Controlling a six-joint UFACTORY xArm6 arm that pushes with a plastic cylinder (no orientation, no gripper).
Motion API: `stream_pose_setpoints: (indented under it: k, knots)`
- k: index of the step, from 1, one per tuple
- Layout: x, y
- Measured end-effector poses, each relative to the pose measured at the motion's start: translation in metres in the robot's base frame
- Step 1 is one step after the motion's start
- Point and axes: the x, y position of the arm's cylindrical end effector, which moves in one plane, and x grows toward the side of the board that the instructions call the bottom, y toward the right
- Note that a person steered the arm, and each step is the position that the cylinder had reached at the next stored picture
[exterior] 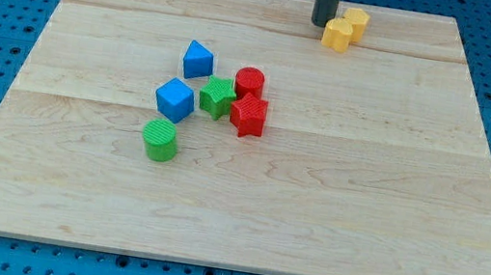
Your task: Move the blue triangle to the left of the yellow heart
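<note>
The blue triangle (pixel 198 59) lies left of the board's middle, at the top of a cluster of blocks. The yellow heart (pixel 338 34) lies near the view's top, right of centre, touching a second yellow block (pixel 356 20) behind it. My tip (pixel 322 22) is at the view's top, just left of the yellow heart and close against it. It is far to the upper right of the blue triangle.
A blue cube (pixel 174 99), a green star (pixel 217 97), a red cylinder (pixel 249 82), a red star (pixel 249 116) and a green cylinder (pixel 160 139) cluster below the triangle. The wooden board (pixel 391 208) lies on a blue pegboard.
</note>
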Motion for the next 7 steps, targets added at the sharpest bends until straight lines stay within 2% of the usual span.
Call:
stream_pose_setpoints:
  k: [1,4,5,7]
  knots:
    - [0.0,-0.066]
    - [-0.003,-0.095]
    - [0.043,-0.147]
    - [0.105,-0.268]
